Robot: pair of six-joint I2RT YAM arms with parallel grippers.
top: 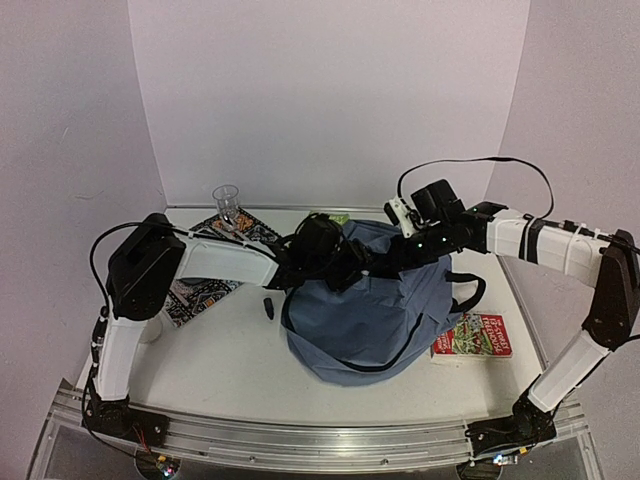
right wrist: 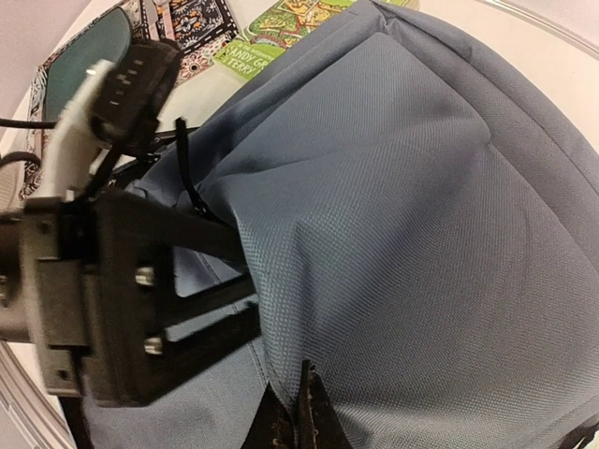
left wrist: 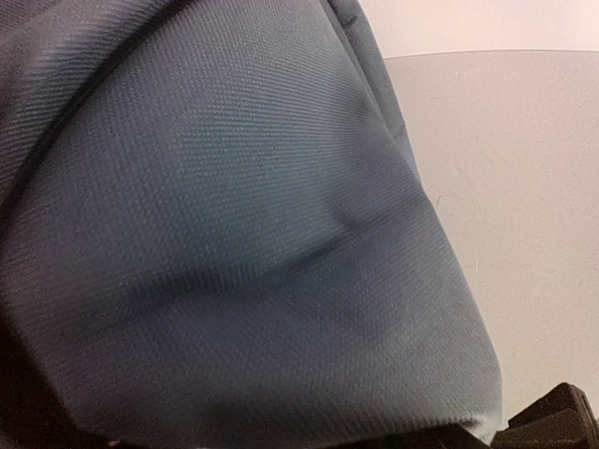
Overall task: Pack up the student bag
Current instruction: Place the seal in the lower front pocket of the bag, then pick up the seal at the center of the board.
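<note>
— Where's the student bag (top: 370,320)?
— In the middle of the bench (top: 220,350), long axis near-to-far. Both arms reach its far rim. The right gripper (right wrist: 301,412) looks pinched on fabric. For the left gripper (top: 345,265), just beside, I cannot tell.

White arms (top: 225,260) have black joints (top: 140,268), looping cable (top: 490,158); left gripper (right wrist: 245,285) black, silver-screwed.

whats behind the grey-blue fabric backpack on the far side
A green illustrated book pokes out past the far edge of the grey-blue fabric backpack; only its corner shows, the rest is covered by the bag. A dark patterned cloth lies beside it.
</note>
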